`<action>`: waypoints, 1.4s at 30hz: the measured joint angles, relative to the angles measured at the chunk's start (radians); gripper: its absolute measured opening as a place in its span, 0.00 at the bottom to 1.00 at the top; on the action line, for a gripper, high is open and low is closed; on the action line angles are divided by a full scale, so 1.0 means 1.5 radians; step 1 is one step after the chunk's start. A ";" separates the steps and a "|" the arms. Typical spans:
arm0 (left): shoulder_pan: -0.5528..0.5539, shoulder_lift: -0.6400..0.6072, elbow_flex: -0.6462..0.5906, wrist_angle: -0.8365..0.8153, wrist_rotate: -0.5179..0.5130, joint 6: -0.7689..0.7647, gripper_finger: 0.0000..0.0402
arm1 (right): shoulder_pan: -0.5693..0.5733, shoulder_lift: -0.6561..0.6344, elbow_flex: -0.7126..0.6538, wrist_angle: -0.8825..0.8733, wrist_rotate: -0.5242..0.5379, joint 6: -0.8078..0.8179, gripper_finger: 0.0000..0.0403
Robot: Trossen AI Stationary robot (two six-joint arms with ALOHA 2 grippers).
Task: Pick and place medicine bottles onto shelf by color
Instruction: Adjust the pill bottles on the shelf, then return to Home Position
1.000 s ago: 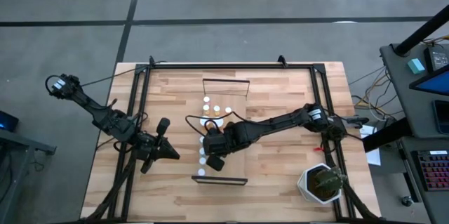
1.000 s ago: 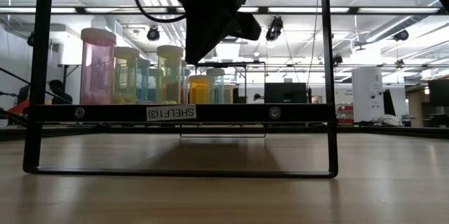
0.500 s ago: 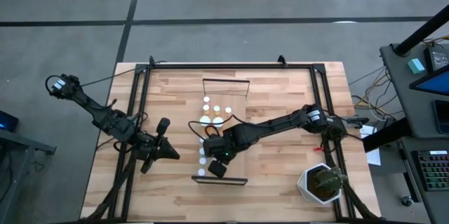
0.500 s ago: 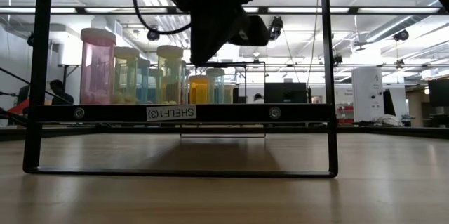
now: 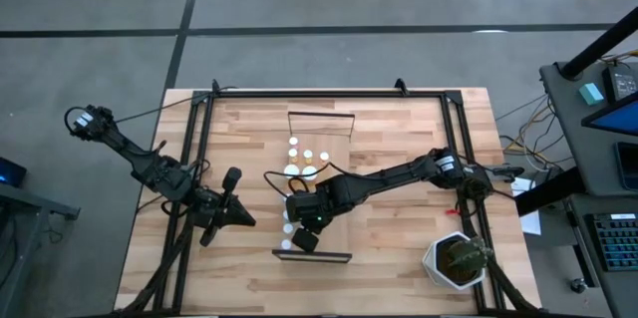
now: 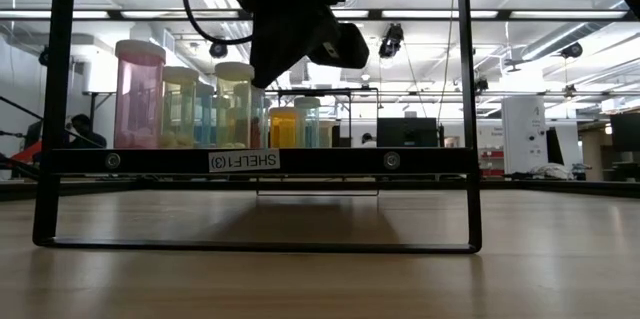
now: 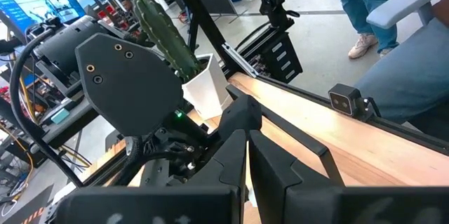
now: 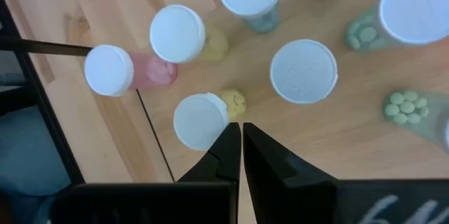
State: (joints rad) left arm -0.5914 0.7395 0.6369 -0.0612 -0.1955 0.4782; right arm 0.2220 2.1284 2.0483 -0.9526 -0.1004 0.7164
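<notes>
The shelf point(image 5: 334, 193) lies along the table's middle, with its dark rail point(image 6: 300, 160) at the near end. Several white-capped medicine bottles point(image 5: 307, 155) stand on it. In the low view they are pink point(image 6: 138, 94), yellowish point(image 6: 234, 104) and orange point(image 6: 283, 127). My right gripper point(image 5: 304, 230) hangs shut and empty over the shelf's near end. Its fingertips point(image 8: 240, 136) are close beside the cap of a yellowish bottle point(image 8: 201, 120). My left gripper point(image 5: 242, 221) is shut point(image 7: 247, 154) and waits left of the shelf. My right gripper points down among the bottles. Its shut fingers point(image 8: 226, 143) stand right beside the white cap point(image 8: 210, 122) of the yellowish bottle. I cannot tell whether they touch it.
A potted green plant point(image 5: 457, 261) stands at the table's near right corner. A dark frame point(image 5: 199, 159) runs around the table. A pink bottle point(image 8: 116, 71) stands by the shelf's edge. A person's legs point(image 7: 358, 6) show beyond the table. Bare wood lies right of the shelf.
My right gripper has gone a little toward the table's near edge, then a little to the left, staying shut. In the low view the yellowish bottle beside it stands slightly farther left than before.
</notes>
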 joint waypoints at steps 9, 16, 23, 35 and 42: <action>0.000 0.000 0.000 0.000 0.000 0.000 0.00 | 0.000 0.000 0.000 0.005 -0.001 -0.015 0.02; 0.000 0.000 0.000 0.001 0.000 0.000 0.00 | 0.000 -0.010 0.035 -0.039 0.038 -0.090 0.02; 0.000 -0.001 0.000 0.034 0.000 0.000 0.00 | 0.020 -0.062 0.032 -0.061 0.127 -0.251 0.02; 0.000 0.001 0.006 0.058 0.000 0.003 0.00 | 0.074 -0.297 -0.223 0.264 0.292 -0.519 0.02; -0.001 0.009 -0.004 0.069 -0.008 -0.006 0.00 | 0.047 -0.454 -0.539 0.633 0.259 -0.649 0.02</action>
State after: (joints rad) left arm -0.5922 0.7530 0.6308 0.0427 -0.2076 0.4694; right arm 0.2923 1.4468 1.2399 -0.0039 0.2876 -0.2570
